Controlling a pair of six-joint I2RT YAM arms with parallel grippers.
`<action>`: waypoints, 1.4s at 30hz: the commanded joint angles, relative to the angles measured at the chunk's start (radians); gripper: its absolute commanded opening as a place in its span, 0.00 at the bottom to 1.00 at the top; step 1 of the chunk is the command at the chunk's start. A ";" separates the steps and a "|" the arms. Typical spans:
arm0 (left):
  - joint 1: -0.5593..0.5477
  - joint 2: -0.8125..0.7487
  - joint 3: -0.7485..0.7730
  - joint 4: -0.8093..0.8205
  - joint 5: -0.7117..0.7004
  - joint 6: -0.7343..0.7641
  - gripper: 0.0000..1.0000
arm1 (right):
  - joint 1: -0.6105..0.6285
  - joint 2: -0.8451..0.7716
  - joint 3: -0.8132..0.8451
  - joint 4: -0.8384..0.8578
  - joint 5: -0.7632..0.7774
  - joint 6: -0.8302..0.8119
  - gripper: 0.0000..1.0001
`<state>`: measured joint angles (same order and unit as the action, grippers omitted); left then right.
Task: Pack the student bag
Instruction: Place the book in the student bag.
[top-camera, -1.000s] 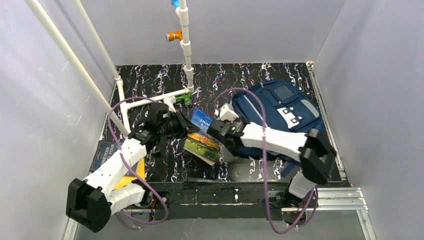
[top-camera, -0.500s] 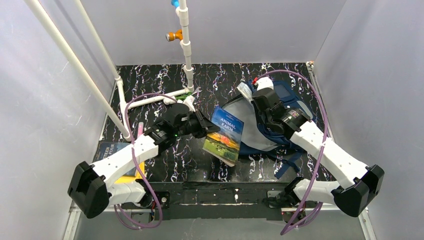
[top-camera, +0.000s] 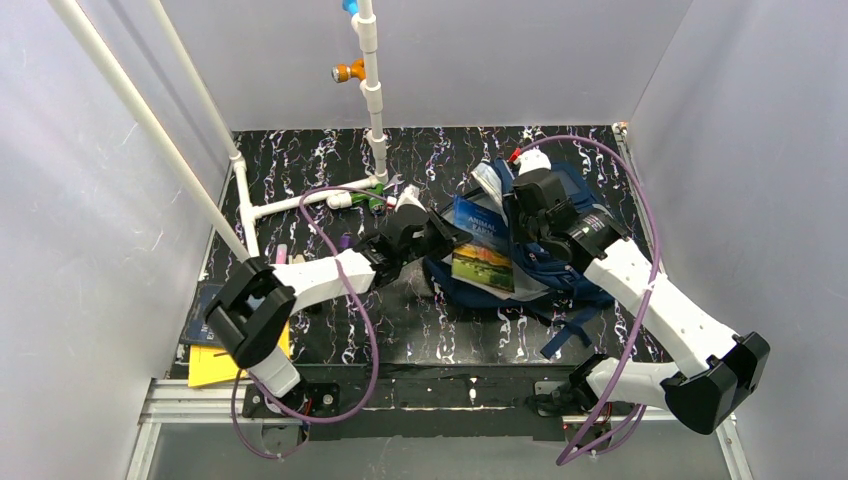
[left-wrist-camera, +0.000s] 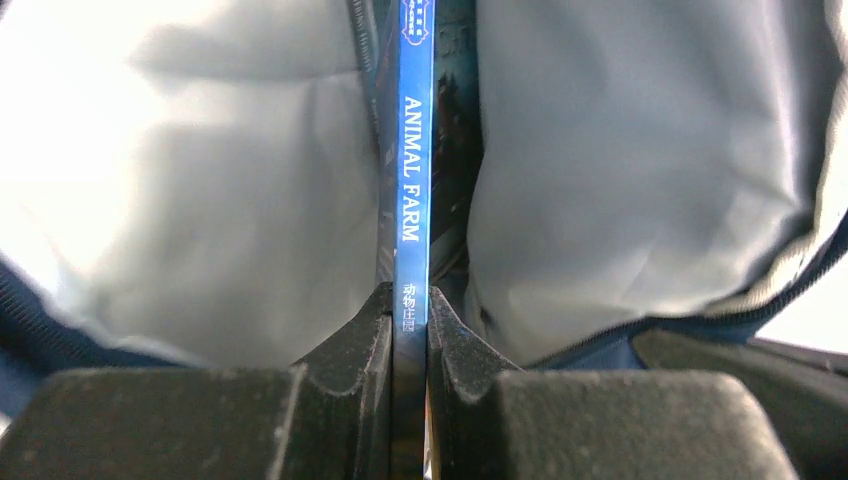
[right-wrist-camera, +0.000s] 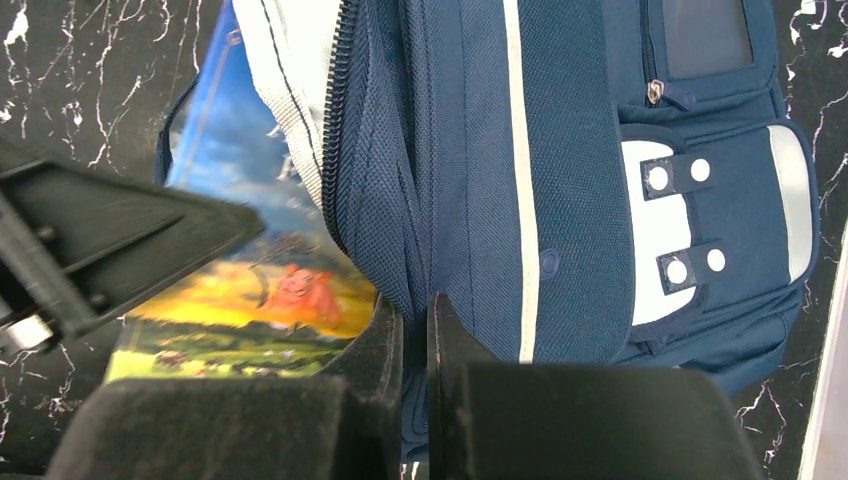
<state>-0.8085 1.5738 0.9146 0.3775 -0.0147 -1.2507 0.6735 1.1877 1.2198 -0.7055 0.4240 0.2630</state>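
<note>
Navy bag (right-wrist-camera: 560, 150) lies right of tabletop centre, right claw (right-wrist-camera: 415, 320) pinched on its zip edge holding the mouth open; left claw (left-wrist-camera: 410, 320) clamps book (left-wrist-camera: 412, 150) by the spine, long axis lying along the mouth.

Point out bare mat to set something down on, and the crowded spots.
Bare: the far mat strip between back wall and white pipe, and the near strip in front of the student bag. Crowded: the centre, where left gripper, right gripper and book meet.
</note>
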 joint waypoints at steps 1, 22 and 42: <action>-0.007 0.064 0.102 0.242 -0.027 -0.087 0.00 | 0.000 -0.008 0.090 0.113 -0.033 0.033 0.01; -0.058 0.433 0.267 0.525 -0.273 -0.066 0.00 | -0.010 -0.017 0.124 0.114 -0.070 0.084 0.01; -0.200 0.713 0.635 0.249 -0.548 -0.136 0.21 | -0.018 0.012 0.152 0.109 -0.085 0.093 0.01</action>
<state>-0.9951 2.3409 1.5101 0.7330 -0.4744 -1.4063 0.6491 1.2182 1.2869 -0.7372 0.3737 0.3344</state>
